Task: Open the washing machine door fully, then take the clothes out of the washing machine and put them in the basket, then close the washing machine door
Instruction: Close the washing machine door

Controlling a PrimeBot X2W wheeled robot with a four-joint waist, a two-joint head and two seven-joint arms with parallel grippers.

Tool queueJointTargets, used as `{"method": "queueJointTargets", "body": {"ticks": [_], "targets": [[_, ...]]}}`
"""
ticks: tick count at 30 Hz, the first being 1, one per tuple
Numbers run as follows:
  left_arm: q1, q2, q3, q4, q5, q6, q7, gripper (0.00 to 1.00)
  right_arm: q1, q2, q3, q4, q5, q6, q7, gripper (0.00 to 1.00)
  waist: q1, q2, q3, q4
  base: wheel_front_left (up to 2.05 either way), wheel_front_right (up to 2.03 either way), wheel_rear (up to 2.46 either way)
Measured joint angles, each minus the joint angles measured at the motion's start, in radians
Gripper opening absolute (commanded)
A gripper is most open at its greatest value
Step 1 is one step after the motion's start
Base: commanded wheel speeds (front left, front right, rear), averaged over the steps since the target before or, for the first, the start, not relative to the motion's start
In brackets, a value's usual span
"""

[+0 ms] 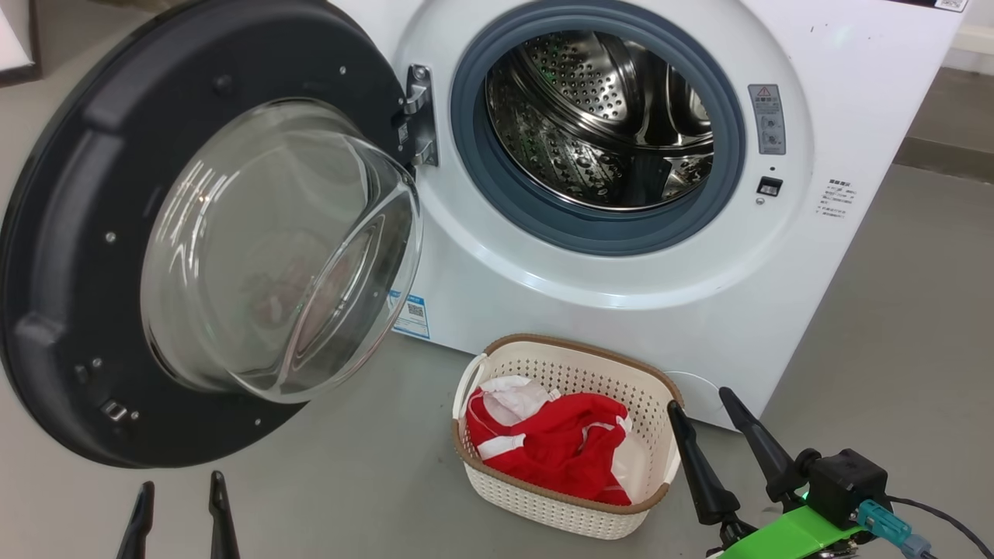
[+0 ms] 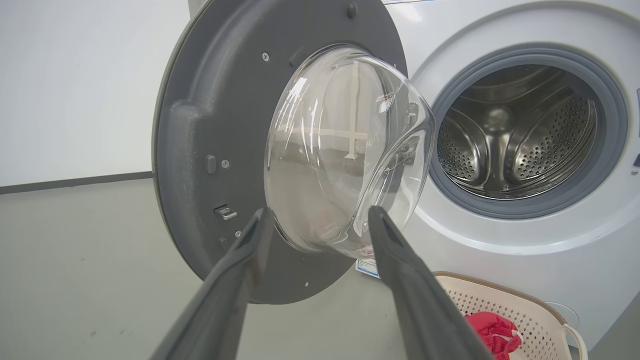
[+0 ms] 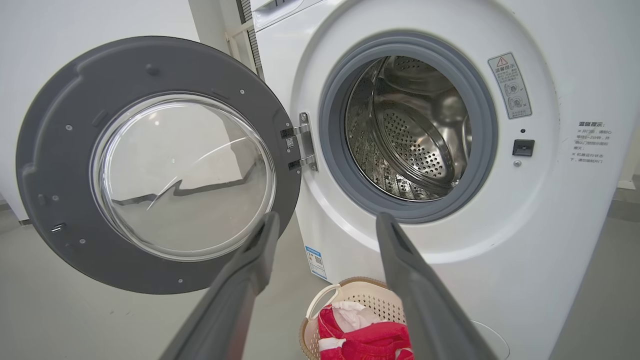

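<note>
The washing machine [image 1: 621,310] [image 3: 550,210] stands with its door [image 1: 93,233] [image 2: 200,125] [image 3: 60,165] swung wide open to the left, glass bowl bulging toward me. The steel drum [image 1: 598,124] [image 2: 515,140] [image 3: 410,130] looks bare inside. The red and white clothes [image 1: 559,446] [image 3: 360,335] [image 2: 492,332] lie in the cream basket [image 1: 621,373] [image 2: 525,310] [image 3: 370,295] on the floor in front of the machine. My left gripper [image 1: 180,485] [image 2: 320,215] is open, low at the door's bottom edge. My right gripper [image 1: 703,407] [image 3: 325,220] is open, just right of the basket, holding nothing.
Grey floor [image 1: 373,481] spreads around the basket and under the door. A blue label [image 1: 410,314] sits on the machine's low left corner. A white wall [image 2: 75,90] with a dark skirting runs behind the door. The door latch socket [image 1: 769,186] is right of the opening.
</note>
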Motion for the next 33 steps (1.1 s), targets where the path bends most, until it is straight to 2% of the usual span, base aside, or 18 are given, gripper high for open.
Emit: {"method": "queueJointTargets", "body": {"ticks": [3,4,6,7,13,20,24,27,30,33], "targets": [[0.0,0.001,0.0,0.0,0.0,0.001,0.0,1.0,0.0,0.0,0.0,0.001,0.0,0.0,0.0,1.0,0.0,0.0,0.001,-0.006,0.0,0.0,0.0],[0.0,0.001,0.0,0.0,0.0,0.001,0.0,0.72,0.0,0.0,0.0,0.001,0.0,0.0,0.0,1.0,0.0,0.0,0.001,-0.008,0.0,0.0,0.0],[0.0,0.002,0.004,-0.005,0.0,0.011,0.0,0.07,0.0,0.0,0.0,0.001,0.0,0.0,0.0,1.0,0.0,0.0,0.003,-0.011,0.0,0.0,0.0],[0.0,0.004,0.01,-0.011,-0.001,0.011,0.0,0.0,0.0,0.0,0.0,0.001,0.0,0.0,0.0,1.0,0.0,0.0,0.004,-0.012,0.0,0.0,0.0],[-0.067,0.04,0.051,-0.072,-0.013,0.02,0.001,0.0,0.0,0.0,-0.003,0.002,-0.001,0.0,0.0,1.0,0.0,0.0,0.013,-0.017,0.0,0.0,0.0],[-0.323,0.121,0.139,-0.089,-0.065,0.039,0.029,0.0,-0.007,0.0,0.002,0.015,-0.02,0.0,0.0,1.0,0.0001,0.0,0.031,-0.038,0.0,0.0,0.0],[-0.476,0.175,0.239,0.041,-0.174,0.034,0.041,0.0,-0.009,-0.001,0.002,0.02,-0.02,0.0,0.0,1.0,0.0,0.0,0.035,-0.059,0.0,0.0,0.0],[-0.576,0.205,0.297,0.161,-0.247,0.034,0.088,0.0,-0.009,-0.003,0.001,0.024,-0.023,0.0,0.0,1.0,0.0,0.0,0.036,-0.076,0.0,0.0,0.0],[-0.665,0.223,0.352,0.298,-0.334,0.034,0.165,0.0,-0.009,-0.005,0.0,0.027,-0.023,0.0,0.0,1.0,0.0,0.0,0.035,-0.09,0.0,0.0,0.0],[-0.755,0.224,0.438,0.445,-0.492,0.034,0.303,0.0,-0.009,-0.005,0.001,0.033,-0.023,0.0,0.0,1.0,0.0,0.0,0.034,-0.104,0.0,0.0,0.0]]}}
